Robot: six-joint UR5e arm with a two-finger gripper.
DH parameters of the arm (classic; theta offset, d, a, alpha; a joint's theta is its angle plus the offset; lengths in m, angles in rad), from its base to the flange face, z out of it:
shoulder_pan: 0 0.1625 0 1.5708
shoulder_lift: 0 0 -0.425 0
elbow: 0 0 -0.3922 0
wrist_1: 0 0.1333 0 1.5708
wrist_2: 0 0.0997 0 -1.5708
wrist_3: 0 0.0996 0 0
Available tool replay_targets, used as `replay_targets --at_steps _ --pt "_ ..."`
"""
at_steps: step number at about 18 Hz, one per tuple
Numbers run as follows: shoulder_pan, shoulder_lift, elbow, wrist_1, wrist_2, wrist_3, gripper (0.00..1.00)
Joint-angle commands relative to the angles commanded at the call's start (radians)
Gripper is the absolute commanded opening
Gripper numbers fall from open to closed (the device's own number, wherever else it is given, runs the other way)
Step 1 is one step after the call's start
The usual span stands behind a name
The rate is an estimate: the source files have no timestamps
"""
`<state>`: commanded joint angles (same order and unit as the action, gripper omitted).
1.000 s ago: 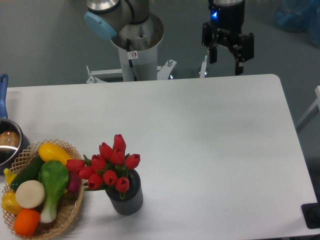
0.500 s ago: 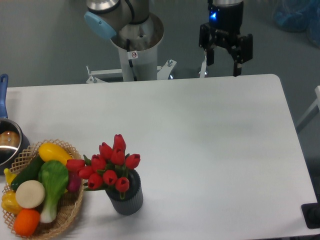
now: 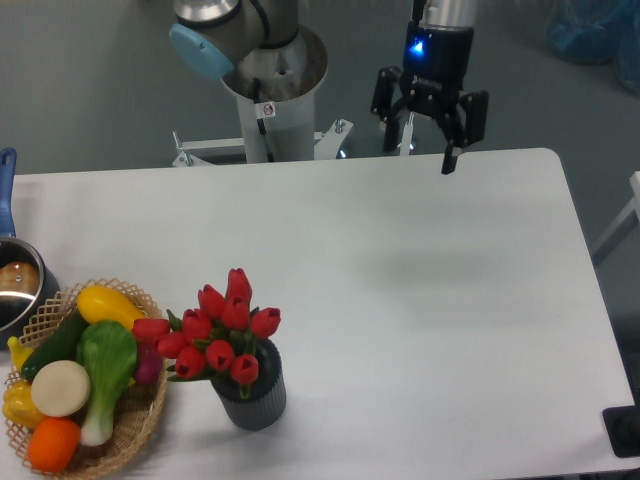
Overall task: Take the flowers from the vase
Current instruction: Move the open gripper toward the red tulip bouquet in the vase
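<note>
The flowers (image 3: pixel 218 332), a bunch of red tulips with green leaves, stand in the vase (image 3: pixel 251 396), a small dark grey ribbed cup near the table's front left. My gripper (image 3: pixel 420 150) hangs open and empty over the table's far edge, right of centre, far from the flowers. Its two black fingers (image 3: pixel 449 155) point down, spread apart.
A wicker basket (image 3: pixel 140 420) with toy vegetables sits just left of the vase, touching the tulips' leaves. A steel pot (image 3: pixel 15 285) with a blue handle is at the left edge. The robot base (image 3: pixel 270 90) stands behind the table.
My gripper has moved left and slightly down towards the table, and has turned a little. The flowers, the vase and the basket have not moved.
</note>
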<state>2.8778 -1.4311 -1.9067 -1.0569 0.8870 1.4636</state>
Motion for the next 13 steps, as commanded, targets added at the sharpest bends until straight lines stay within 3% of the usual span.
replay_targets --at_steps 3,10,13 --pt "-0.003 -0.021 -0.005 0.0 -0.101 -0.025 1.0" --pt "-0.018 -0.046 -0.015 0.012 -0.109 -0.019 1.0" --pt "-0.063 -0.09 -0.023 0.092 -0.115 -0.014 1.0"
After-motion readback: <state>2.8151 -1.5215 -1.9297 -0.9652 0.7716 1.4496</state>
